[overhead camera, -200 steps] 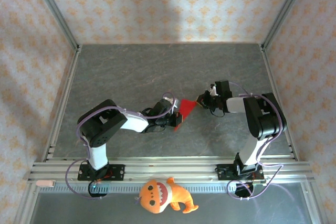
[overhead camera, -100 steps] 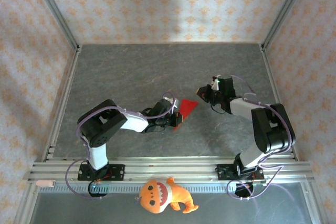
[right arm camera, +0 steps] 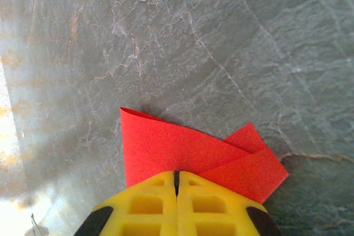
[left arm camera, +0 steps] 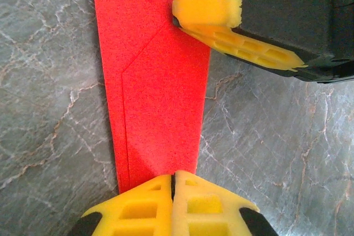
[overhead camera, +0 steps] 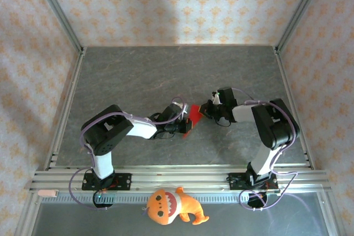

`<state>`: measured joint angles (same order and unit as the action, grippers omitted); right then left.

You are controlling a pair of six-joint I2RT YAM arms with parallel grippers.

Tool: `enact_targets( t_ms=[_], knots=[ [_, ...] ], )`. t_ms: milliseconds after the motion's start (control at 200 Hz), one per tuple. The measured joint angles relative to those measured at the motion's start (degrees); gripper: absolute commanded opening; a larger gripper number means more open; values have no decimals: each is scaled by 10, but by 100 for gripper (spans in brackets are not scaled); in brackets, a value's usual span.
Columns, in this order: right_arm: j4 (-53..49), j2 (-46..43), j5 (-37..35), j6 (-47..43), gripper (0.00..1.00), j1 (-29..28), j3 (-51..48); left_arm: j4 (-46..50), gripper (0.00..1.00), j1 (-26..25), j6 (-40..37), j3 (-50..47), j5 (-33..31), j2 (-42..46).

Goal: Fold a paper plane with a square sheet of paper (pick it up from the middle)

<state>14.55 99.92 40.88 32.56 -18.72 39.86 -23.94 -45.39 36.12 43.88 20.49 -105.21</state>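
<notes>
Top external view: right gripper [overhead camera: 206, 110], jaws pressed together, has returned onto the red paper [overhead camera: 194, 115]. Left gripper [overhead camera: 187, 122], likewise pressed together, pins the opposite end, so creasing probably resumes.

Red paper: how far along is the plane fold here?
Done: the red paper is already folded into a tapered shape with visible creases. In hand: the left gripper and right gripper, both shut, sit at its opposite ends, seemingly pressing folds flat. Remaining: no centre ridge or wings yet; one flap looks loose.
</notes>
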Motion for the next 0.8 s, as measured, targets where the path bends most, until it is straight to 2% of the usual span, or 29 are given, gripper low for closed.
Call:
enact_targets(
  t_ms=[290,505,666,796],
  knots=[
    [2,0,0,-14,0,0,-2,143,0,-6,-17,50,-5,32],
    [2,0,0,-22,0,0,-2,157,0,-7,-31,120,4,19],
    [3,0,0,-22,0,0,-2,155,0,-7,-47,177,18,-42],
    [6,0,1,-23,0,0,-4,152,0,-6,-53,176,21,-82]
  ],
)
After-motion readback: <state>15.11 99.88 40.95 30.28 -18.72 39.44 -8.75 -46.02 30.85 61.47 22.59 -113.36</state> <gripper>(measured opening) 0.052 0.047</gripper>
